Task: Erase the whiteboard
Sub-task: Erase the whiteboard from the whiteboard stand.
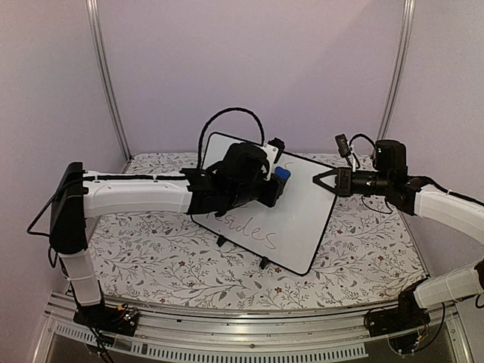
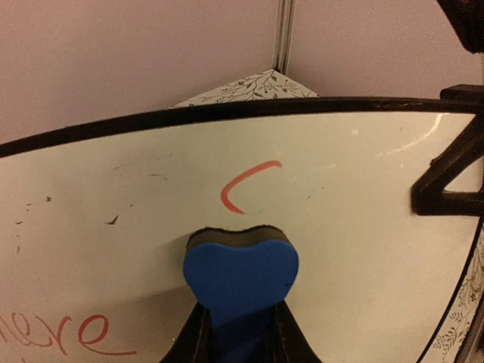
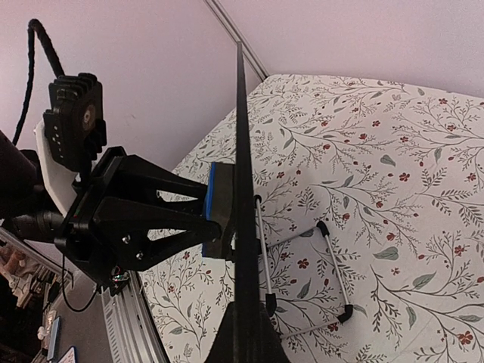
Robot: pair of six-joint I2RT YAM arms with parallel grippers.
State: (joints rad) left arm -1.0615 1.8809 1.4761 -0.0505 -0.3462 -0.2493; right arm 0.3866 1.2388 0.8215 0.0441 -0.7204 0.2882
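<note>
One whiteboard (image 1: 302, 219) stood tilted on the table (image 1: 363, 249), its three o'clock edge clamped in your right gripper (image 1: 324, 181). Your left gripper (image 2: 240, 344) pinched the blue eraser (image 2: 240, 276) against it. The left wrist and the top view showed a red stroke (image 2: 246, 185) at the eraser's twelve o'clock, and only the right wrist showed the wire stand (image 3: 302, 257).

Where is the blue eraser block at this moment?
In the top view, the blue foam eraser block is held by the left gripper against the large white rectangular whiteboard, near its far edge, close to a red curved stroke.
</note>
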